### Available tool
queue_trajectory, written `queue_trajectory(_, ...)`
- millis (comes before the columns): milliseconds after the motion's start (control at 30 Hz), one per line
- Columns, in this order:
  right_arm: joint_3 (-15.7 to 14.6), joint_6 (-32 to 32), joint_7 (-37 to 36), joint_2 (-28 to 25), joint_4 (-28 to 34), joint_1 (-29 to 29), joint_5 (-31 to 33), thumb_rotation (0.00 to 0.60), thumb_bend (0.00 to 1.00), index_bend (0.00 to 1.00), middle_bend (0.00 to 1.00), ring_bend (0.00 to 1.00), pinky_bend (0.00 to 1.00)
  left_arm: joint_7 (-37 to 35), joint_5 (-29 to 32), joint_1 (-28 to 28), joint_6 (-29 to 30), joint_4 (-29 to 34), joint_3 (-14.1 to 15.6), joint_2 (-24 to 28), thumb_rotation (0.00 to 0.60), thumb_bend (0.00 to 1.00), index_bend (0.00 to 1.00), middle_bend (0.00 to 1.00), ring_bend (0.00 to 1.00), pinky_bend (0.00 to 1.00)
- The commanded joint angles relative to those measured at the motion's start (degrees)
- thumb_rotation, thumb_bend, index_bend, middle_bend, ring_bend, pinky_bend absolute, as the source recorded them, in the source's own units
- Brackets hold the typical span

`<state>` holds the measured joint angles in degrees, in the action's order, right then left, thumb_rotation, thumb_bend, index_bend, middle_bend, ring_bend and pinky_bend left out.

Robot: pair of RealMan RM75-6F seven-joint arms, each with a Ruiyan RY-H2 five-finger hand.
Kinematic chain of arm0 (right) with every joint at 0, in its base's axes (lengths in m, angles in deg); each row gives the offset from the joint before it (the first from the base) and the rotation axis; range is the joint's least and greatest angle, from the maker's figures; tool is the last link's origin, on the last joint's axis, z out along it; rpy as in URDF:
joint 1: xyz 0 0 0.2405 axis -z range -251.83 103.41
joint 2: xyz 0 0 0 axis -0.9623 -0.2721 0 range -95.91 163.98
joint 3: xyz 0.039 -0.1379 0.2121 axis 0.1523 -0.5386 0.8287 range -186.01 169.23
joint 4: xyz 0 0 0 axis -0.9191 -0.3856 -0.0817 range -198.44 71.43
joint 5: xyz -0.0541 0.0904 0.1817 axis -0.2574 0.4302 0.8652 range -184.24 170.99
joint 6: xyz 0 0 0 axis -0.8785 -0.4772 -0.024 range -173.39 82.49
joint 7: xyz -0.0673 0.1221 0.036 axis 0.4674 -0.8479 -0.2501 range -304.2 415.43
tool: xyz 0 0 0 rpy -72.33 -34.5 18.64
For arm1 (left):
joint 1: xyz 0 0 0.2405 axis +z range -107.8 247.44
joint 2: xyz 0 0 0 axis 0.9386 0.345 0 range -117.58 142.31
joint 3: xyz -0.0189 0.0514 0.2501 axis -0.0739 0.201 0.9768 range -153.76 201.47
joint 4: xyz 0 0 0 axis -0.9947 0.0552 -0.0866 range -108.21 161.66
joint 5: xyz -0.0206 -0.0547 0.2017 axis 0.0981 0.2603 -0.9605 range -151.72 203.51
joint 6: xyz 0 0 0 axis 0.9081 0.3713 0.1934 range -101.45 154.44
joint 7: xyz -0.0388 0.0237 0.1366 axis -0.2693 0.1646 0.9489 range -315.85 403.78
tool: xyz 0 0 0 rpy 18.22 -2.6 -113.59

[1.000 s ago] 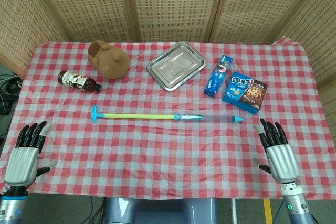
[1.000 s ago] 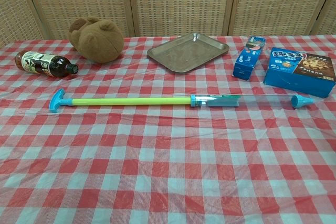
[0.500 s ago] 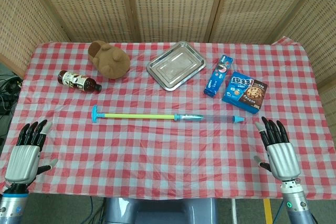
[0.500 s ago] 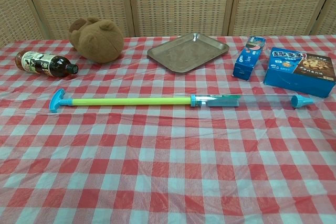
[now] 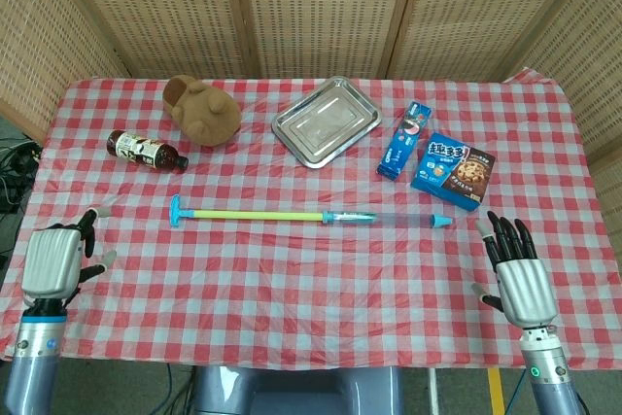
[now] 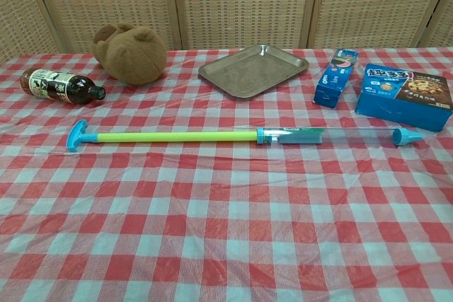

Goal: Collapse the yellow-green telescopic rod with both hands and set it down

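Note:
The telescopic rod (image 5: 258, 213) lies fully extended across the middle of the checked table. It has a blue T-handle at its left end, a yellow-green shaft, then a teal and clear section ending in a blue cap on the right. In the chest view the rod (image 6: 177, 136) runs left to right, and no hand shows there. My left hand (image 5: 58, 258) hovers at the table's near left edge, well short of the handle, holding nothing, its dark fingers curled inward. My right hand (image 5: 515, 274) hovers near the front right, fingers spread and empty, below and right of the cap.
A dark drink bottle (image 5: 146, 151) and a brown plush toy (image 5: 204, 112) lie at the back left. A metal tray (image 5: 325, 121) sits behind the rod's middle. Two blue snack boxes (image 5: 404, 139) (image 5: 453, 170) stand just behind the rod's right end.
My left hand has moved forward, its fingers now partly curled instead of extended. My right hand has shifted slightly right. The rod has not moved.

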<state>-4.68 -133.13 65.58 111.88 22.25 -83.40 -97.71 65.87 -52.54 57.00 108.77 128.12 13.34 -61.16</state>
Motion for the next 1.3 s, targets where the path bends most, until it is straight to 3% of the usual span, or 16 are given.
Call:
queue_trajectory(33,0.1,0.3,0.0,0.1,-0.2,-0.1,0.3,0.600,0.12,0.00,0.00,0.00,0.00,5.0,9.1,-5.8,-7.8,2.2,-4.8,0.9,0.600,0.24,0.42,0.88,0.83,0.72)
queue_trajectory(133,0.3,0.7,0.0,0.2,-0.4,-0.2,0.6,0.600,0.12,0.00,0.00,0.00,0.00,7.9,14.2,-8.9,-11.1,2.2,-6.7,0.6,0.600,0.30,0.42,0.89,0.84,0.73)
queue_trajectory(333,0.7,1.7,-0.4,0.4,-1.0,-0.5,1.7,0.600,0.12,0.00,0.00,0.00,0.00,14.3,25.6,-15.3,-16.6,-0.3,-9.2,-1.2,0.600,0.31,0.41,0.90,0.85,0.73)
queue_trajectory(633,1.0,2.6,-1.0,0.6,-1.7,-0.8,2.6,0.600,0.12,0.00,0.00,0.00,0.00,20.6,38.0,-23.9,-20.5,-6.3,-9.9,-6.5,0.600,0.30,0.42,0.90,0.85,0.73)
queue_trajectory(933,1.1,3.9,-1.6,1.0,-2.6,-1.2,3.5,0.600,0.12,0.00,0.00,0.00,0.00,24.1,45.1,-30.5,-22.5,-14.3,-8.6,-13.3,0.600,0.30,0.47,0.90,0.85,0.73)
queue_trajectory(1300,1.3,4.6,-2.5,1.1,-3.1,-1.4,4.3,0.600,0.12,0.00,0.00,0.00,0.00,24.7,48.2,-33.9,-24.2,-21.1,-6.0,-18.0,0.600,0.30,0.49,0.89,0.85,0.73)
